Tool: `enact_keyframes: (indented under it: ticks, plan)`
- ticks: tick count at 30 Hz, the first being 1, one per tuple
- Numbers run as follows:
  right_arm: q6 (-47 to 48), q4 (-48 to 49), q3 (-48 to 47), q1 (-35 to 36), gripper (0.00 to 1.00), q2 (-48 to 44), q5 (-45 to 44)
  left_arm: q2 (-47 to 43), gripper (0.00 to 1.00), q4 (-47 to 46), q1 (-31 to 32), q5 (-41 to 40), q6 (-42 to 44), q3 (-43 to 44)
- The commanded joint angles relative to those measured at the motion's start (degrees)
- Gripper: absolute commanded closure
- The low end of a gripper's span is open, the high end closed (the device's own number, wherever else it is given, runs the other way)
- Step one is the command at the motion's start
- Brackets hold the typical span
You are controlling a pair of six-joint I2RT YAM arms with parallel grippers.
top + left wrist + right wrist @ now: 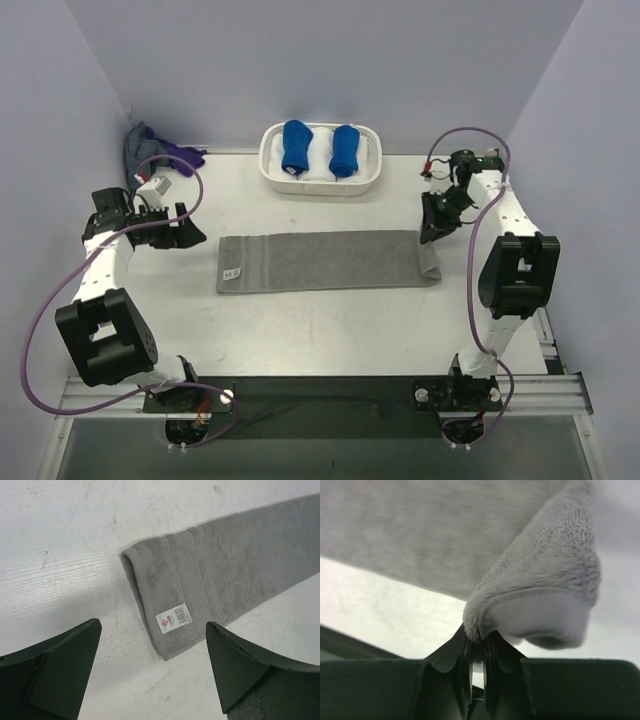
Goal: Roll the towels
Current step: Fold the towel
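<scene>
A grey towel (320, 261) lies folded into a long strip across the middle of the table. Its left end, with a white label, shows in the left wrist view (220, 565). My left gripper (186, 230) is open and empty, left of that end and apart from it; its dark fingers (60, 665) frame the towel's labelled corner and some bare table. My right gripper (431, 236) is shut on the towel's right end, pinching a fold of cloth (540, 590) and lifting it a little off the table.
A white basket (321, 159) at the back centre holds two rolled bright blue towels (295, 146). A purple and grey cloth pile (155, 152) lies in the back left corner. Purple cables loop from both arms.
</scene>
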State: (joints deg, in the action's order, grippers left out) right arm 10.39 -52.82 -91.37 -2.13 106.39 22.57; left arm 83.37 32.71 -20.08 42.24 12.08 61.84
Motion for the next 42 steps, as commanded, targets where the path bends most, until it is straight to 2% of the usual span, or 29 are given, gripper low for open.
enact_keyframes:
  ticks: [1, 9, 15, 23, 36, 38, 39, 42]
  plan:
    - [-4.4, -3.7, -0.8, 3.4, 1.00, 0.5, 9.5, -0.3, 0.03, 0.0, 0.4, 1.1, -1.1, 1.3]
    - [-9.8, -1.4, -5.6, 14.7, 1.00, 8.5, 12.3, 1.0, 0.03, 0.1, 0.7, -1.1, -2.9, 1.7]
    - [-14.6, 1.6, -8.7, 19.2, 1.00, 12.7, 12.1, 2.9, 0.03, 0.4, 0.7, -3.0, -5.3, 2.7]
    - [-18.3, 3.9, -9.7, 22.3, 1.00, 15.8, 9.8, 2.9, 0.03, 0.3, 0.7, -3.0, -5.6, 2.0]
    - [-18.7, 4.2, -11.3, 24.5, 1.00, 18.7, 9.4, 2.3, 0.03, 0.2, 0.7, -3.4, -4.3, 1.0]
    - [-18.8, 4.3, -11.6, 25.0, 0.92, 19.3, 10.6, 2.1, 0.03, 0.2, 0.7, -3.4, -4.0, 1.0]
    - [-18.7, 4.2, -12.0, 25.6, 0.79, 19.3, 11.0, 2.0, 0.03, 0.2, 0.7, -3.4, -3.9, 1.0]
    - [-18.4, 4.0, -13.1, 26.0, 0.59, 18.3, 14.1, 1.6, 0.03, 0.2, 0.7, -3.1, -3.9, 0.9]
